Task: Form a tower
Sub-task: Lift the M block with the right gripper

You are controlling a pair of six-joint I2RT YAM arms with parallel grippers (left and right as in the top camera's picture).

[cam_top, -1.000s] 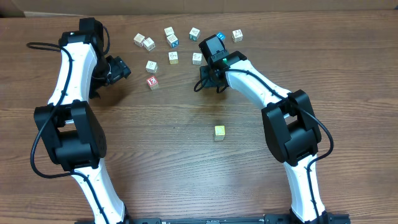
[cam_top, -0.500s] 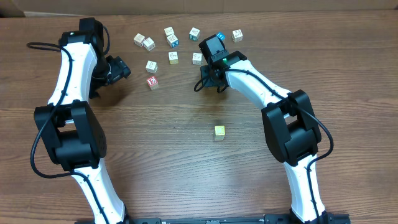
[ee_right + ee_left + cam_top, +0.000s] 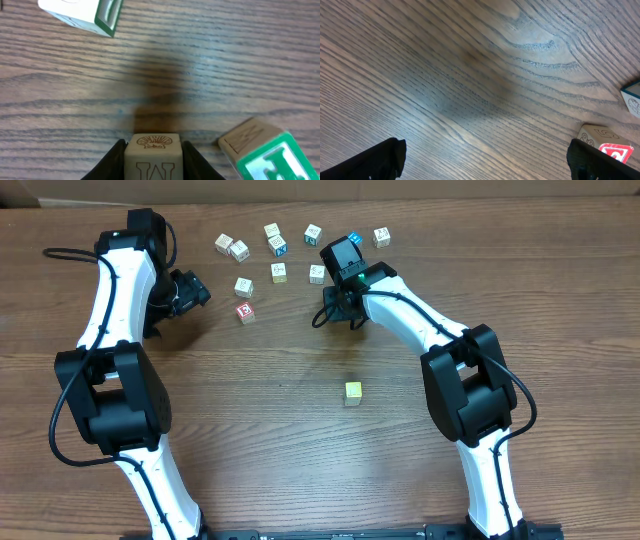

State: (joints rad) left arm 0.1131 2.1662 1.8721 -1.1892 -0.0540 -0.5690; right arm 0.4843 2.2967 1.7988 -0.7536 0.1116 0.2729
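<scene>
The right fingers [image 3: 152,162] squeeze a plain wooden block [image 3: 152,159] from both sides, near the far edge of the bench [image 3: 300,440], likely so it can be lifted and stacked. The left fingers [image 3: 485,157] stand wide with nothing between them, waiting by a red block [image 3: 615,151]. No tower stands yet; one yellow block [image 3: 353,391] sits alone mid-bench, maybe the base. Other loose blocks lie along the far edge.

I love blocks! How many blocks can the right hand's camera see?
3: a plain block in the right gripper, a green-edged block top left, a green-faced block bottom right. Others may be hidden.
</scene>
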